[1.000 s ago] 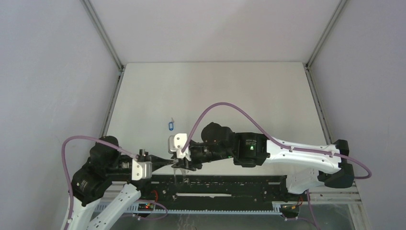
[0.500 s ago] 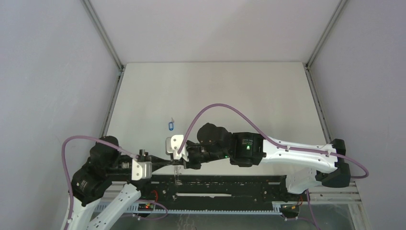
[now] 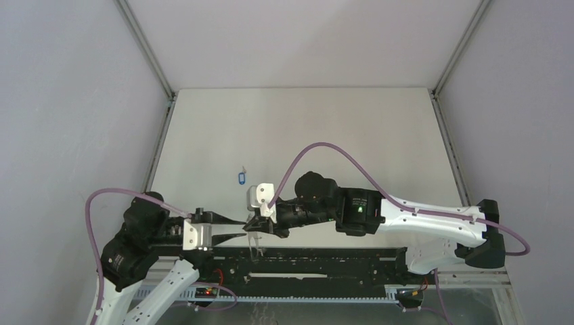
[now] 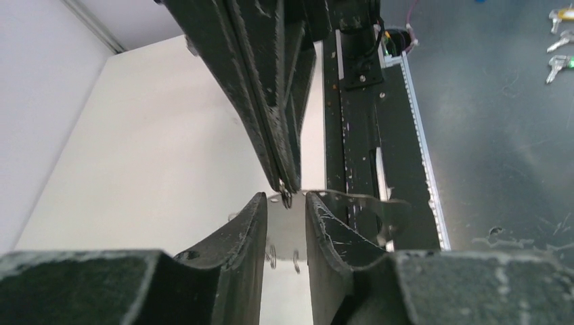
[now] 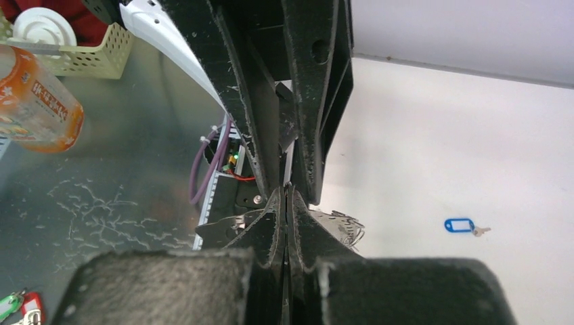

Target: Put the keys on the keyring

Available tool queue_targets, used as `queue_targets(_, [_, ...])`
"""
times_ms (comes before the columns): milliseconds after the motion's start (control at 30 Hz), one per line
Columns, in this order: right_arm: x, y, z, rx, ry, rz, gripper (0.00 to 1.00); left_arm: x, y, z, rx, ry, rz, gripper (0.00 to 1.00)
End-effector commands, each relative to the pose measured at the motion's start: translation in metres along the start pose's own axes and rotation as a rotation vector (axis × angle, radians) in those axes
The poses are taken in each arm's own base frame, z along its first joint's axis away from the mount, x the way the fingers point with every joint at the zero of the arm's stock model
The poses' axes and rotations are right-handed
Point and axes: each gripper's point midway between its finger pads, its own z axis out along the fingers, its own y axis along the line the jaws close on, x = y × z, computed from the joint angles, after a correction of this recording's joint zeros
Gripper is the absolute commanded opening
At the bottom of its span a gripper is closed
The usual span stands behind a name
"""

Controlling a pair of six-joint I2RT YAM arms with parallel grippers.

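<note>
Since a moment ago the left gripper (image 4: 284, 207) has let its black jaws part and drawn back a little. The right gripper (image 5: 285, 198) has just pinched shut on the thin grey wire keyring (image 3: 254, 244), which dangles at the near edge of the white table (image 3: 304, 128). Well apart from them, the small blue-headed silver key (image 3: 240, 177) lies flat on the table.

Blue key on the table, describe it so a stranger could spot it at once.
Start at the white table, its left half, toward the near edge. The blue-headed key lies flat there, the only blue thing on that white surface.
</note>
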Motion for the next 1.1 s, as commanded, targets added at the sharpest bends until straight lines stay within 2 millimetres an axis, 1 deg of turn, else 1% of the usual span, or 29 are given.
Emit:
queue_targets(0, [-0.037,0.003,-0.009,-0.011,-0.144,0.006,0.00,-0.019,0.004,0.002,-0.011,-0.074,-0.035,0.32])
queue_targets(100, [-0.039,0.004,-0.009,-0.015,-0.157,0.007,0.00,-0.018,0.003,0.003,-0.009,-0.078,-0.037,0.31])
queue_targets(233, [-0.042,0.003,-0.011,-0.008,-0.176,0.008,0.00,-0.015,0.001,0.003,-0.001,-0.069,-0.041,0.25])
queue_targets(300, [-0.044,0.003,-0.014,-0.001,-0.193,0.008,0.00,-0.011,0.000,0.002,-0.001,-0.055,-0.039,0.26])
queue_targets(333, [-0.045,0.003,-0.014,0.001,-0.201,0.007,0.00,-0.010,-0.001,0.002,-0.002,-0.051,-0.041,0.28])
queue_targets(367, [-0.044,0.003,-0.015,0.002,-0.204,0.008,0.00,-0.009,-0.001,0.001,-0.007,-0.048,-0.045,0.33])
queue_targets(433, [-0.044,0.003,-0.017,0.008,-0.212,0.010,0.00,-0.009,0.000,0.000,-0.017,-0.045,-0.050,0.45])
queue_targets(467, [-0.044,0.003,-0.017,0.009,-0.214,0.012,0.00,-0.010,0.001,0.000,-0.027,-0.043,-0.050,0.48])
queue_targets(533, [-0.040,0.003,-0.018,0.011,-0.208,0.020,0.00,-0.011,0.005,-0.002,-0.051,-0.038,-0.045,0.51])
queue_targets(567, [-0.045,0.003,-0.019,0.016,-0.236,0.016,0.00,-0.011,0.007,-0.002,-0.063,-0.034,-0.047,0.51])
queue_targets(633, [-0.047,0.003,-0.021,0.019,-0.254,0.020,0.00,-0.010,0.010,-0.003,-0.085,-0.034,-0.058,0.51])
queue_targets(767, [-0.048,0.003,-0.020,0.014,-0.262,0.024,0.00,-0.014,0.008,0.002,-0.067,-0.079,-0.106,0.47])
queue_targets(933, [-0.049,0.003,-0.019,0.015,-0.266,0.025,0.00,-0.019,0.003,0.005,-0.027,-0.108,-0.135,0.40])
queue_targets(1067, [-0.048,0.004,-0.018,0.008,-0.266,0.023,0.00,-0.018,0.003,0.006,-0.021,-0.105,-0.138,0.30])
